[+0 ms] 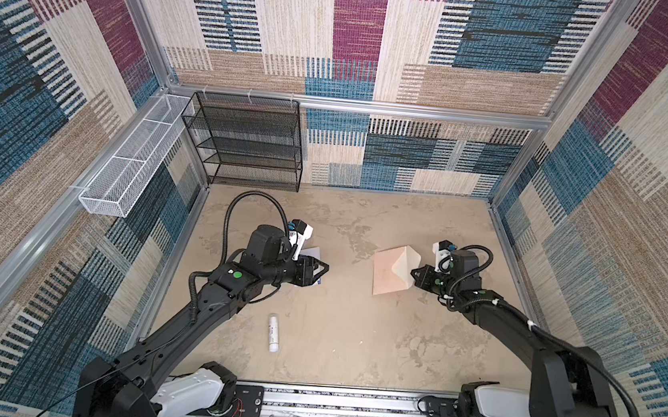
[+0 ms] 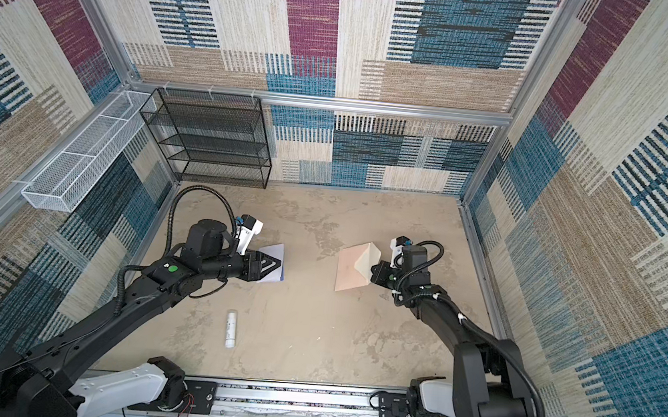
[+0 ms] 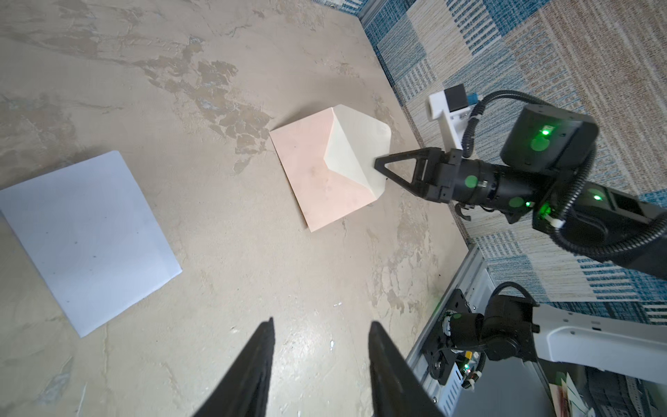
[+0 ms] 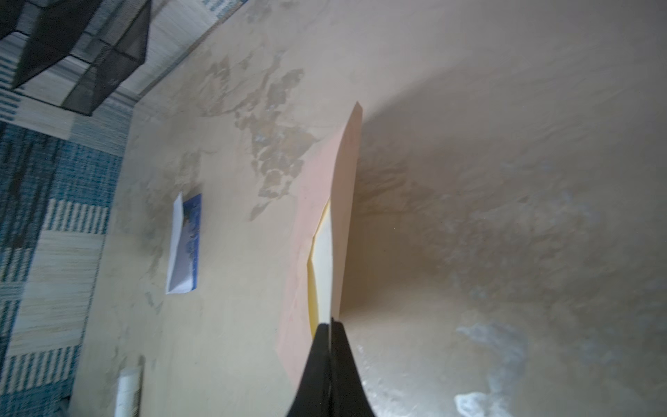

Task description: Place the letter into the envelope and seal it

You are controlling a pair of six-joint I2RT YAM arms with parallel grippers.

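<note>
Right wrist view shows the right gripper (image 4: 330, 323) with its two jaws pressed together on the edge of the envelope (image 4: 306, 252), at the cream flap; no gap is seen between them. The held side of the envelope is raised from the table (image 4: 505, 180) and the far side rests on it, so the paper stands tilted and a little curved. In both top views the envelope (image 1: 390, 275) is right of the middle, with its flap open toward this gripper.

The left gripper (image 3: 322, 321) has its jaws partly apart with nothing between them; only bare table shows there. In a top view it hangs over part of the letter (image 2: 274, 252), which lies flat with the white back up. The letter is left of the middle and well apart from the envelope. A strip of blue shows at one edge of it.

A white tube (image 1: 273, 332) lies nearer the arm bases, apart from both papers.
</note>
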